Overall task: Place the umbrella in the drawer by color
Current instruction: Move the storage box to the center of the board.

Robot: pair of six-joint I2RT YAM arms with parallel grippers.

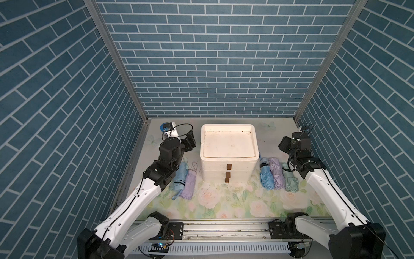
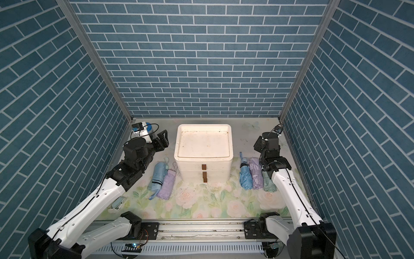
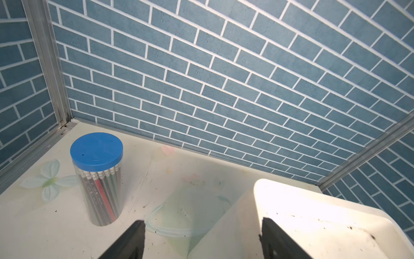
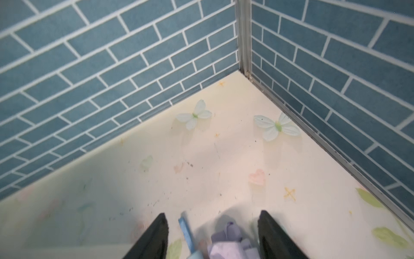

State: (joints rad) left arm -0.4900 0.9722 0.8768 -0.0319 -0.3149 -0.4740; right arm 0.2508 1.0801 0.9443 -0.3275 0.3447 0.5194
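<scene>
Folded umbrellas flank the rounded white plastic drawer chest (image 1: 215, 172) on the glossy floral mat (image 1: 235, 201). On one side lie the left blue umbrella (image 1: 180, 177) and the left purple umbrella (image 1: 188, 185). On the other lie the right blue umbrella (image 1: 266, 177), the right purple umbrella (image 1: 276, 173) and the green umbrella (image 1: 290, 181). The left gripper (image 3: 201, 224) gapes empty. The right gripper (image 4: 212, 219) hangs with its jaws parted over the right purple umbrella's blurred end.

A clear round plastic jar (image 3: 104, 215) of pencils (image 3: 100, 188) with a blue lid (image 3: 96, 146) stands upright on the flowery desk (image 3: 33, 224).

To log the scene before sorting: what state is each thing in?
drawer unit: drawers shut
pencil jar: upright, closed
left blue umbrella: folded, lying
left purple umbrella: folded, lying
right blue umbrella: folded, lying
right purple umbrella: folded, lying
right green umbrella: folded, lying
left gripper: open, empty
right gripper: open, empty
</scene>
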